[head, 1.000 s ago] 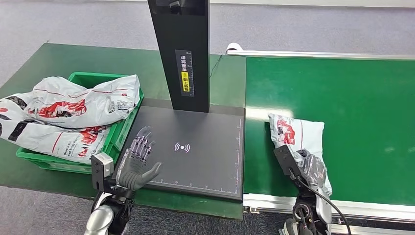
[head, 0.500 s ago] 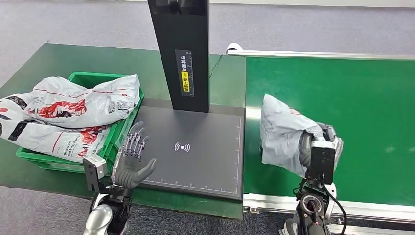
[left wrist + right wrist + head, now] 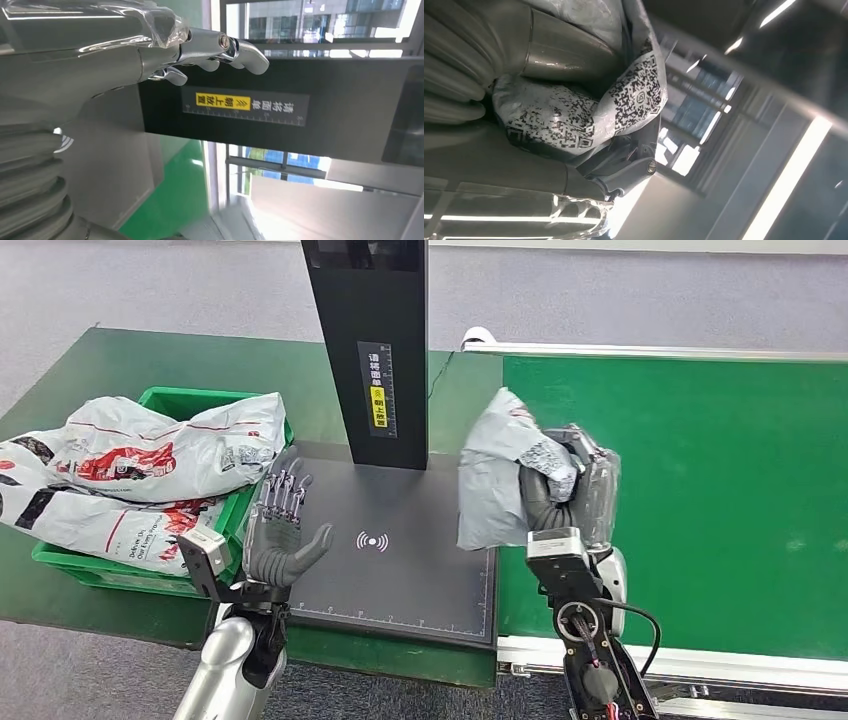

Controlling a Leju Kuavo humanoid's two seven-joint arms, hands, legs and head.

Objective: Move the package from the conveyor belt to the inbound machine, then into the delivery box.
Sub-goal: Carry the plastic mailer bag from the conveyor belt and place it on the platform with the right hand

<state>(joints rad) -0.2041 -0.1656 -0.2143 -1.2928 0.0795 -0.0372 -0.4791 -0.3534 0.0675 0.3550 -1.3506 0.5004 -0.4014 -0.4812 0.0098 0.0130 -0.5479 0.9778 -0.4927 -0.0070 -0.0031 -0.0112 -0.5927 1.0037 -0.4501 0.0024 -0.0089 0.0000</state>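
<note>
Head view: R hand (image 3: 560, 490) grips grey package (image 3: 495, 485), lifted off conveyor belt (image 3: 700, 490), hanging from the fingers over the edge of the inbound machine (image 3: 400, 540). L hand (image 3: 280, 540) holds nothing, fingers spread wide, upright; delivery box (image 3: 175, 400) w/ other bags just beyond its fingertips.

L wrist view: fingers (image 3: 220, 47) apart, machine post (image 3: 300, 110) past them.

R wrist view: fingers wrapped round package's barcode label (image 3: 594, 110).

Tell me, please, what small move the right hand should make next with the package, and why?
Probably carry it a little further left and lower it. The right hand holds the package above the right edge of the scanner plate, not yet resting on it.
</note>
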